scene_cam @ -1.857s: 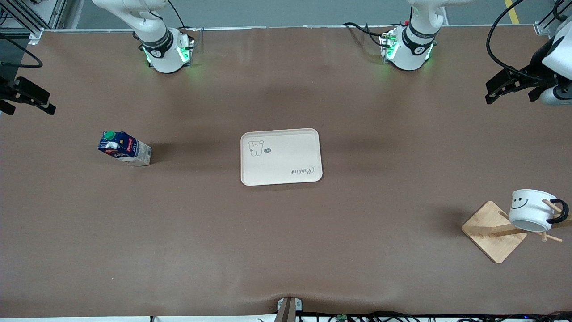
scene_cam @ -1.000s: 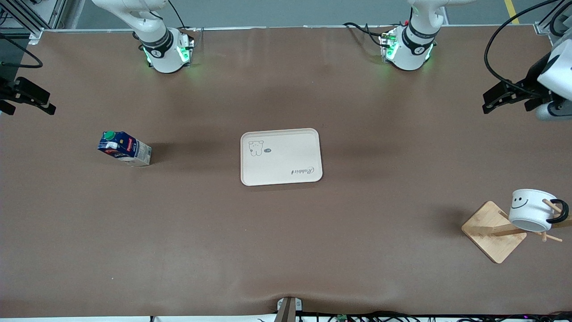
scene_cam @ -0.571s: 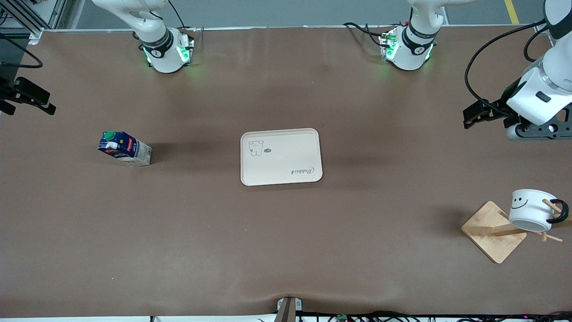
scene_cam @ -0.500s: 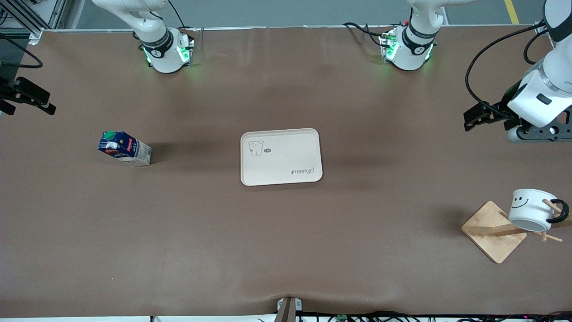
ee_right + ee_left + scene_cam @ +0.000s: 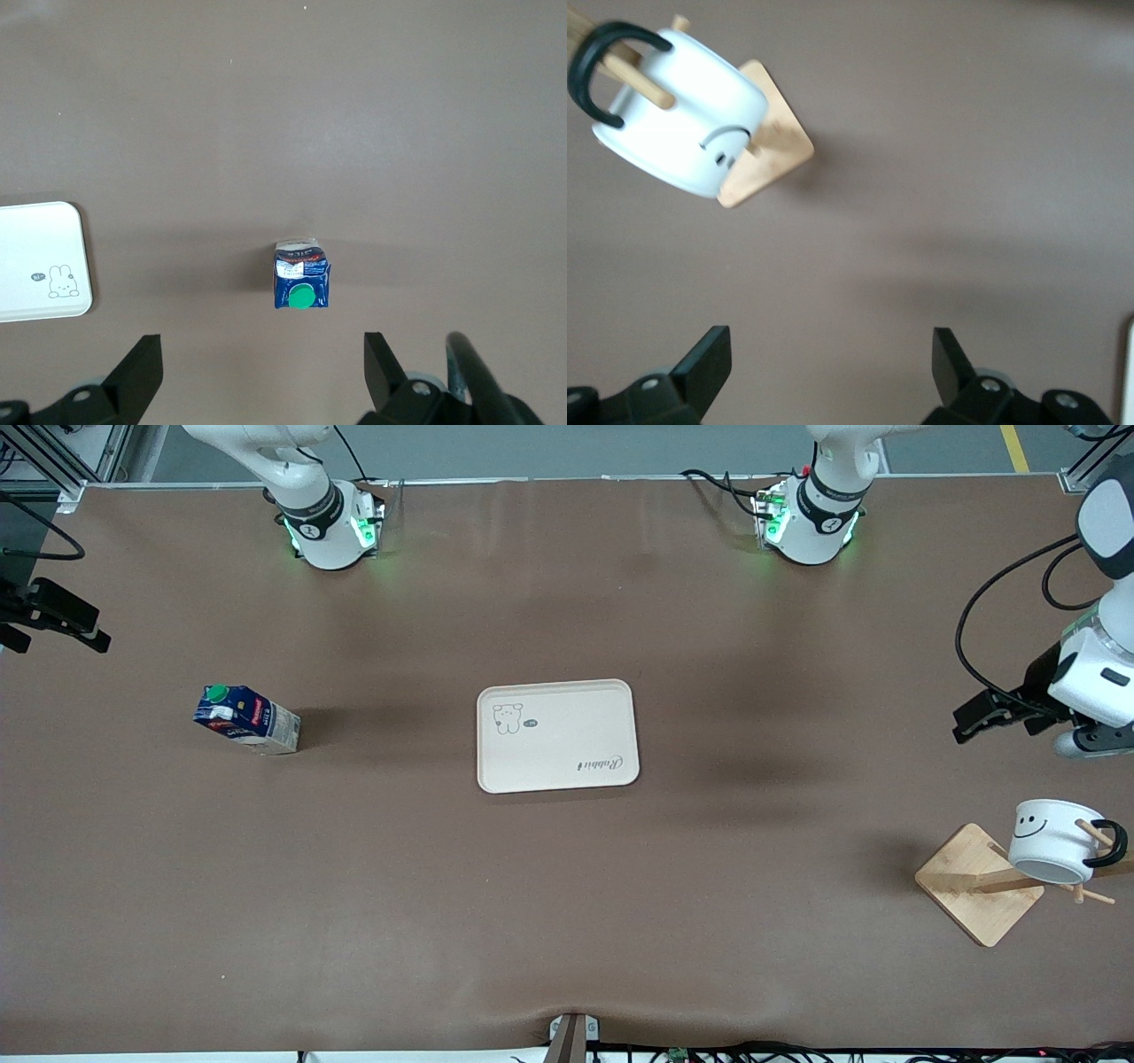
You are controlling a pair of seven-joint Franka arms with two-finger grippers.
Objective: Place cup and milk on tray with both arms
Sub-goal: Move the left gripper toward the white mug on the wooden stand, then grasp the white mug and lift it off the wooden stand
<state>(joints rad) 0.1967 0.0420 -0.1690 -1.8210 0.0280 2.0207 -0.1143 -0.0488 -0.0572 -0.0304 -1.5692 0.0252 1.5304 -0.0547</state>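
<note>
Nothing of the task is done yet, as far as I can judge. The tray [image 5: 557, 736] lies bare in the middle of the counter [image 5: 567, 921], with no thing on it. The milk [image 5: 245, 719] stands on the counter toward the right arm's end, well apart from the tray. The cup [image 5: 1054, 841] hangs on a peg of a wooden rack [image 5: 979, 883] toward the left arm's end, nearer to the front camera than the tray, so it must first be lifted off the peg.

The left gripper [image 5: 990, 717] is in the air over the counter at the left arm's end, near the rack; its jaws are released and hold nothing, and its wrist view shows the cup and rack ahead. The right gripper [image 5: 55, 615] is over the edge of the counter at the right arm's end, and its wrist view looks down on the milk. Its jaws are also released and empty.

Both pick-ups and both placings are left to do.

The right arm is mostly cut off by the front view's edge. The cup hides part of the rack's pegs, and the cup's handle [image 5: 598, 66] is seen whole in the front view.
</note>
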